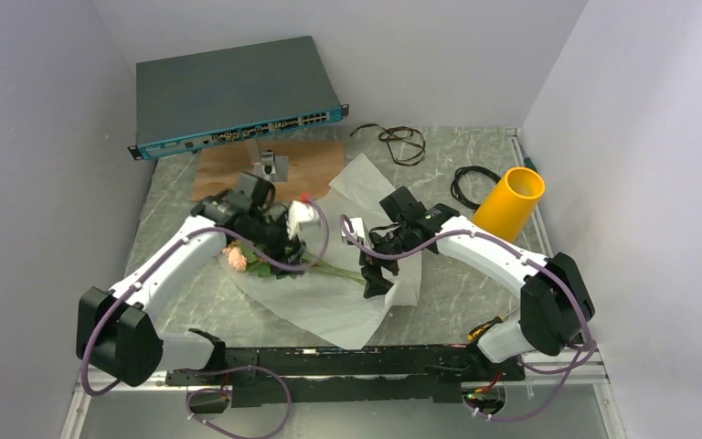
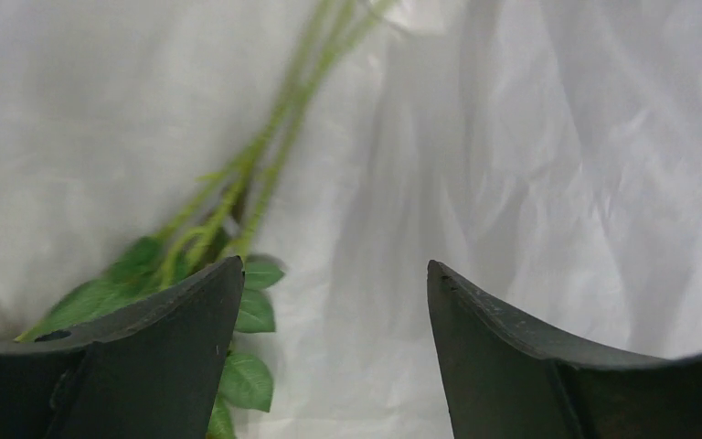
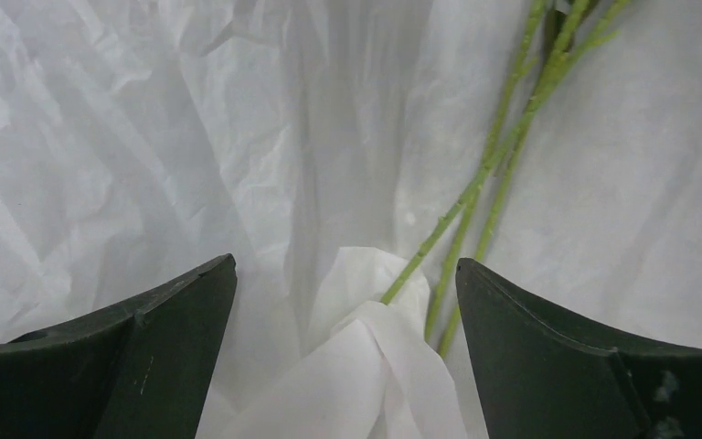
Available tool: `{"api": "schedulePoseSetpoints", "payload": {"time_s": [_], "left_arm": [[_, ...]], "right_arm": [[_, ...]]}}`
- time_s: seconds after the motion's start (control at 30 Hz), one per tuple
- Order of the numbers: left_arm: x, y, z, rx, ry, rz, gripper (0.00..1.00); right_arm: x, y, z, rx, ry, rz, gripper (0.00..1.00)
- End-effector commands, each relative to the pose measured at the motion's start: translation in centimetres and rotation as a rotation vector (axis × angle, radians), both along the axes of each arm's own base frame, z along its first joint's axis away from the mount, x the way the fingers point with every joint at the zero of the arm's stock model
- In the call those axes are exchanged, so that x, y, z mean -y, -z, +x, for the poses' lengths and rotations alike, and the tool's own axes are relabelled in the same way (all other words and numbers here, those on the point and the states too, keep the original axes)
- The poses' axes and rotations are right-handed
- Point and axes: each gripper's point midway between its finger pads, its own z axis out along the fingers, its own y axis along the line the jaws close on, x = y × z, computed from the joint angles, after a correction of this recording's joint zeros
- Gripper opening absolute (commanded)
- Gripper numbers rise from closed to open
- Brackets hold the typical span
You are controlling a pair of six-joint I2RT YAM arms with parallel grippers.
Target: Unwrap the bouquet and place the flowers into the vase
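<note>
Paper sheet (image 1: pixel 329 306) lies opened out on the desk (image 1: pixel 196 293), with the flowers (image 1: pixel 238 257) on top: blooms at the 9 o'clock end, bare stem ends toward 3 o'clock. The vase (image 1: pixel 509 203) stands at 2 o'clock from the sheet, well apart. Your left hand (image 2: pixel 335 265) hangs over the leafy stretch, jaws wide, nothing in them. Your right hand (image 3: pixel 346 261) is over the stem ends, also wide and empty. The unwrapping looks done, so the step in hand is likely gathering the stems. In the right wrist view a raised paper fold (image 3: pixel 375 366) touches the stem ends at 6 o'clock. Shift toward 1 o'clock of it, span every stem, close on green only, and lift slowly.
</note>
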Motion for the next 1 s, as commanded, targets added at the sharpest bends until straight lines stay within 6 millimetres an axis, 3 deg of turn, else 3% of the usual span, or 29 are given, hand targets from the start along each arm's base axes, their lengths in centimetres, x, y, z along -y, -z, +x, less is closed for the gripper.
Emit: {"api": "schedulePoseSetpoints", "payload": {"time_s": [0.0,0.1,0.33,0.47,0.57,0.67,0.8,0.87,0.97], "left_arm": [[-0.4,4.2,-2.3,0.117,0.211,0.146,0.8],[-0.5,6.4,-2.4,0.124,0.233,0.191,0.8],[-0.9,9.9,-2.1,0.077,0.226,0.249,0.79],[-0.8,11.6,-2.2,0.082,0.232,0.271,0.79],[-0.6,12.3,-2.2,0.08,0.231,0.283,0.79],[-0.5,12.6,-1.9,0.079,0.223,0.287,0.78],[-0.4,12.5,-1.7,0.089,0.22,0.286,0.79],[-0.3,12.4,-1.5,0.099,0.216,0.284,0.79],[-0.4,12.2,-1.1,0.115,0.2,0.286,0.78]], "right_arm": [[0.3,-1.7,2.3,0.097,0.082,0.018,0.94],[1.2,-1.9,3.7,0.097,0.137,-0.009,0.95],[4.6,0.1,6.1,0.065,0.214,-0.13,0.91],[4.8,-0.1,7.5,0.073,0.263,-0.125,0.93],[3.2,-2.2,9.4,0.084,0.317,-0.056,0.96],[1.4,-6.6,12.2,0.093,0.397,0.045,0.98],[2.1,-10.8,14.7,0.074,0.488,0.127,0.99],[3.2,-11.7,15.1,0.081,0.515,0.127,0.97],[5.2,-10.3,13.9,0.083,0.515,0.037,0.82]]}}
